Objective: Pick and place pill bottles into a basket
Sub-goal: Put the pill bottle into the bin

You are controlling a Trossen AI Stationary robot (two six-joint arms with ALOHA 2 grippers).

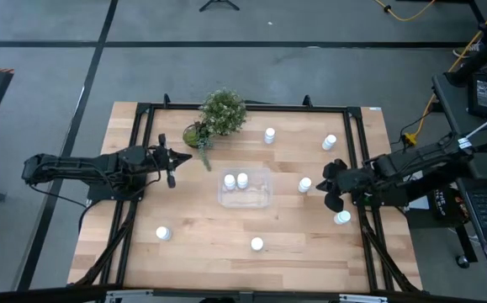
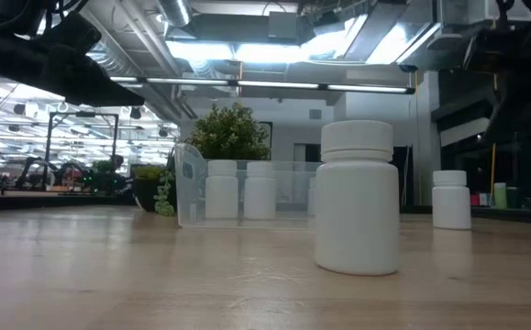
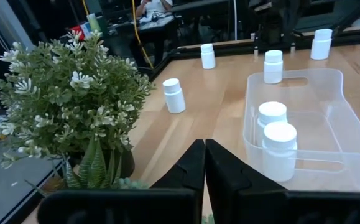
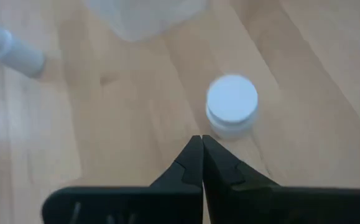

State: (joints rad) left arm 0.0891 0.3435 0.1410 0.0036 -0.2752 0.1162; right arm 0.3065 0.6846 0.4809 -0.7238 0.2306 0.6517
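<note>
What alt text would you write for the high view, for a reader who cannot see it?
Seen from above, a clear basket at the table's centre holds two pill bottles, and six more stand scattered around it. The shut left gripper waits near a potted plant; the shut right gripper is beside one bottle.

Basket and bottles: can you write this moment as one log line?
clear plastic rectangular basket: two small white capped pill bottles inside | six more bottles on wooden table | left gripper: shut, empty | right gripper: shut, empty
</note>
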